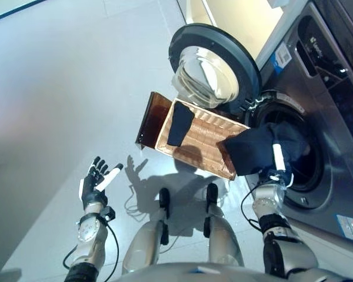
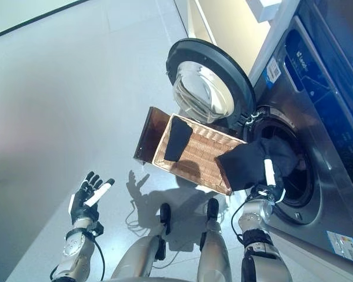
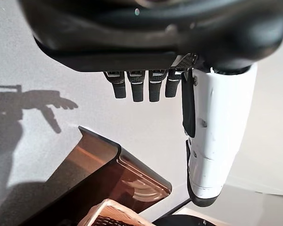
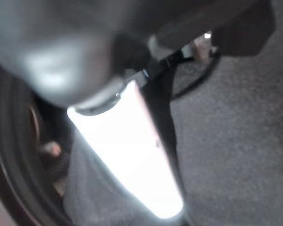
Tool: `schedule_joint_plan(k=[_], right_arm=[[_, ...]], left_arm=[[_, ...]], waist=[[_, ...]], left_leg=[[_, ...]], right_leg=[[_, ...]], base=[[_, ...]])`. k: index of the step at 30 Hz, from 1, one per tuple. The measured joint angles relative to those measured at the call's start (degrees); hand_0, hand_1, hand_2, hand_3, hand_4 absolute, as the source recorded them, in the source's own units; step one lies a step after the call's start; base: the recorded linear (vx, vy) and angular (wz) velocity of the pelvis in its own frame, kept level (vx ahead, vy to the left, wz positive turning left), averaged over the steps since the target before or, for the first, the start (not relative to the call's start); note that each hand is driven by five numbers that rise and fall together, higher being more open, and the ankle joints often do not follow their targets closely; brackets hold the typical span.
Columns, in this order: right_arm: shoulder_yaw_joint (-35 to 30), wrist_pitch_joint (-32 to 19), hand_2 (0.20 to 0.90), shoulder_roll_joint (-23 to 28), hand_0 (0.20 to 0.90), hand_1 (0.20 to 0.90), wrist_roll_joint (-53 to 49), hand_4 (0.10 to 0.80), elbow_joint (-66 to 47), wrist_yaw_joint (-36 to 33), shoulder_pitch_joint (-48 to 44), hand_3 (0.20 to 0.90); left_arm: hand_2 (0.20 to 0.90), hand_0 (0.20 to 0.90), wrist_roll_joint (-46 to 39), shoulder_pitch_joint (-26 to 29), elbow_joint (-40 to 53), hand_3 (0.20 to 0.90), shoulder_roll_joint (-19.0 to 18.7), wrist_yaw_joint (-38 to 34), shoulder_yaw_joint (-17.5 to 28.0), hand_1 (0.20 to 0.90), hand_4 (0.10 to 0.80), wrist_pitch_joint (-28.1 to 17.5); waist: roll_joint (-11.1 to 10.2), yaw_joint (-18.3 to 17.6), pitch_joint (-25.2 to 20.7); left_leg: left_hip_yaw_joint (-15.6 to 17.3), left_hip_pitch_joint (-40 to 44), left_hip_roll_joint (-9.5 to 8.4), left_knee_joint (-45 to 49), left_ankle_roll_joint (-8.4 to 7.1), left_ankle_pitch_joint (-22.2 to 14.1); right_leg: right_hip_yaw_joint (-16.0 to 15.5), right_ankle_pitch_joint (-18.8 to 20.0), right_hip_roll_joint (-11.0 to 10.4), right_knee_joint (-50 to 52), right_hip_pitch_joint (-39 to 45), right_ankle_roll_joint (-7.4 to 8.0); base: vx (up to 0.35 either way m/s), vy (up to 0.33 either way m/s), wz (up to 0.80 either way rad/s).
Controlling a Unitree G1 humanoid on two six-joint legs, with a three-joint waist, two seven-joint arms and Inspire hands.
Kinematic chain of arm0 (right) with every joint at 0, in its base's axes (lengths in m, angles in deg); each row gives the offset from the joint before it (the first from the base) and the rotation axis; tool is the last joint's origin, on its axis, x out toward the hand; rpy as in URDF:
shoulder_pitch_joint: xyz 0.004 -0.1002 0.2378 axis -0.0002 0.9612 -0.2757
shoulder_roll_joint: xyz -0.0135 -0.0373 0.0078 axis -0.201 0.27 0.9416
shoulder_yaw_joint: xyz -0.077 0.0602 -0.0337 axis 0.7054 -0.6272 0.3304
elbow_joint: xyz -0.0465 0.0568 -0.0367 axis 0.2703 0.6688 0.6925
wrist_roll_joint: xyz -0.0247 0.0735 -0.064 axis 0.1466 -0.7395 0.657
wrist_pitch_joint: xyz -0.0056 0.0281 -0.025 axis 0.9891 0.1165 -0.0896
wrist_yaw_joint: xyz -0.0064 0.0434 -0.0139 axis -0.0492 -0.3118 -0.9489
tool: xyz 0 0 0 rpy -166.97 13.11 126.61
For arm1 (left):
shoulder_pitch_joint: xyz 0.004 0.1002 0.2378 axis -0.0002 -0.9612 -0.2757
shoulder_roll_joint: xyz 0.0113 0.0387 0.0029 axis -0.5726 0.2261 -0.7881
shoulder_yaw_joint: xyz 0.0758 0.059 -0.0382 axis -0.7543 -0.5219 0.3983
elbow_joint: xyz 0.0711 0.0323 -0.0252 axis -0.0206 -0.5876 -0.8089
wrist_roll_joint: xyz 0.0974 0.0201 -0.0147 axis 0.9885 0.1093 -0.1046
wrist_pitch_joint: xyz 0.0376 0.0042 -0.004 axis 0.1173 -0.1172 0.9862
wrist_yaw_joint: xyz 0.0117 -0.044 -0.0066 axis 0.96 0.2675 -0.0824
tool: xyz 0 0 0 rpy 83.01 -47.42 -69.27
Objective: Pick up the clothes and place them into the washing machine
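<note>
The right hand (image 1: 276, 170) grips a dark garment (image 1: 256, 150) at the mouth of the washing machine (image 1: 317, 117), its white-covered thumb pressed on the cloth (the fingers are buried in the fabric). The garment drapes from the drum opening over the near corner of the wicker basket (image 1: 203, 138). A second dark piece of clothing (image 1: 180, 124) lies at the basket's far end. The machine's door (image 1: 212, 67) stands wide open. The left hand (image 1: 97, 179) is off over the bare floor (image 1: 59, 88), fingers straight, holding nothing.

Pale grey floor (image 1: 59, 88) fills the frame's left half — wicker basket (image 1: 203, 138) at centre, brown stand jutting out from under its left side.
</note>
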Motion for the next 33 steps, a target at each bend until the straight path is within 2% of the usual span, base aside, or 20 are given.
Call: schedule_joint_plan(k=[3, 6, 11, 15, 17, 21, 25, 28, 31, 33], right_arm=[[-3.7, -0.9, 0.200, -0.6, 0.200, 0.200, -5.3, 0.300, 2.8, -0.2, -2.6, 0.200], [-6.9, -3.0, 0.200, -0.3, 0.200, 0.200, -8.5, 0.300, 3.8, -0.6, -4.5, 0.200], [-8.4, -3.5, 0.200, 5.3, 0.200, 0.200, -8.9, 0.300, 9.7, -4.3, -10.7, 0.200], [-7.8, -3.2, 0.200, 9.5, 0.200, 0.200, -8.3, 0.300, 12.4, -5.5, -15.4, 0.200], [-7.0, -1.4, 0.200, 11.8, 0.200, 0.200, -6.2, 0.300, 13.8, -5.6, -17.2, 0.200], [-6.9, -1.0, 0.200, 13.1, 0.200, 0.200, -6.3, 0.300, 14.5, -6.0, -19.0, 0.200], [-10.7, -1.1, 0.200, 16.3, 0.200, 0.200, -6.5, 0.300, 16.9, -8.5, -21.2, 0.200], [-11.2, -1.5, 0.200, 18.6, 0.200, 0.200, -6.5, 0.300, 16.9, -9.9, -22.3, 0.200], [-13.0, -2.5, 0.200, 22.1, 0.200, 0.200, -6.5, 0.300, 17.0, -12.2, -24.9, 0.200], [-12.9, -2.6, 0.200, 26.6, 0.200, 0.200, -6.3, 0.300, 19.7, -14.1, -27.1, 0.200]], left_arm=[[0.900, 0.900, -1.1, -1.0, 0.0, 0.900, -0.1, 0.2, -0.2, 0.900, 0.800, 0.3], [0.900, 0.900, -1.3, -1.8, 0.0, 0.900, -0.1, 0.3, -0.5, 0.900, 0.800, 1.0], [0.900, 0.900, -1.5, -2.0, 0.5, 0.900, -0.1, 0.4, -2.5, 0.900, 0.800, 1.0], [0.900, 0.900, -2.1, -2.0, 1.9, 0.900, -0.1, 1.5, -4.0, 0.900, 0.800, 1.0], [0.900, 0.900, -2.7, -2.0, 2.8, 0.900, 0.0, 2.1, -5.0, 0.900, 0.800, 1.0], [0.900, 0.900, -3.6, -1.9, 3.4, 0.900, -0.1, 2.9, -6.4, 0.900, 0.800, 1.0], [0.900, 0.900, -3.6, -2.0, 4.7, 0.900, -0.1, 3.5, -7.4, 0.900, 0.800, 1.0], [0.900, 0.900, -3.6, -2.0, 4.7, 0.900, -0.2, 3.5, -7.4, 0.900, 0.800, 1.0], [0.900, 0.900, -3.6, -2.0, 4.8, 0.900, -0.2, 3.5, -7.4, 0.900, 0.800, 1.0], [0.900, 0.900, -3.6, -2.0, 5.6, 0.900, -0.4, 3.4, -7.7, 0.900, 0.800, 1.0]], waist=[[0.4, 0.3, -0.2], [1.9, 0.7, -0.9], [5.8, 2.1, -1.0], [7.9, 3.5, -0.9], [9.1, 3.5, -0.5], [9.2, 3.4, -0.5], [9.4, 3.5, -0.5], [9.6, 3.5, -0.4], [10.6, 3.5, 0.0], [11.7, 4.3, 0.3]], left_leg=[[0.2, -0.1, -0.03, -0.6, 0.04, 0.0], [0.2, -1.4, -0.04, -0.8, 0.09, 0.2], [0.6, -2.3, -0.08, -1.1, 0.63, 0.5], [1.2, -2.8, -0.06, -2.0, 0.63, 0.9], [1.3, -3.0, -0.05, -2.1, 0.64, 0.9], [1.3, -3.1, 0.13, -2.8, 0.29, 1.2], [0.1, -3.2, 0.07, -3.3, 0.00, 1.4], [0.0, -3.5, 0.01, -4.0, -0.09, 1.8], [-0.4, -3.9, -0.14, -4.0, -0.13, 2.0], [-1.0, -4.1, -0.48, -3.9, -0.21, 2.2]], right_leg=[[0.2, 0.0, -0.2, -0.5, -0.3, 0.01], [0.3, 0.1, -0.2, -1.0, -1.4, -0.06], [0.5, 0.8, 0.0, -1.4, -2.6, -0.38], [1.4, 0.9, 0.1, -1.2, -4.0, -0.29], [1.4, 0.8, 0.1, -1.0, -4.3, -0.30], [1.7, 0.4, 0.4, -0.4, -5.3, -0.23], [1.6, -1.5, 0.2, 2.7, -6.9, -0.17], [1.6, -2.9, 0.0, 5.3, -8.7, -0.26], [1.6, -4.6, -0.3, 8.7, -10.5, -0.67], [1.6, -6.3, -0.8, 12.2, -12.1, -1.05]], base=[[-0.031, -0.001, -0.06], [-0.031, -0.006, -0.04], [-0.019, -0.011, -0.06], [0.003, -0.041, -0.01], [0.020, -0.057, 0.04], [0.044, -0.060, 0.10], [0.047, -0.056, 0.11], [0.030, -0.033, 0.07], [0.016, -0.019, 0.11], [-0.002, -0.002, 0.11]])
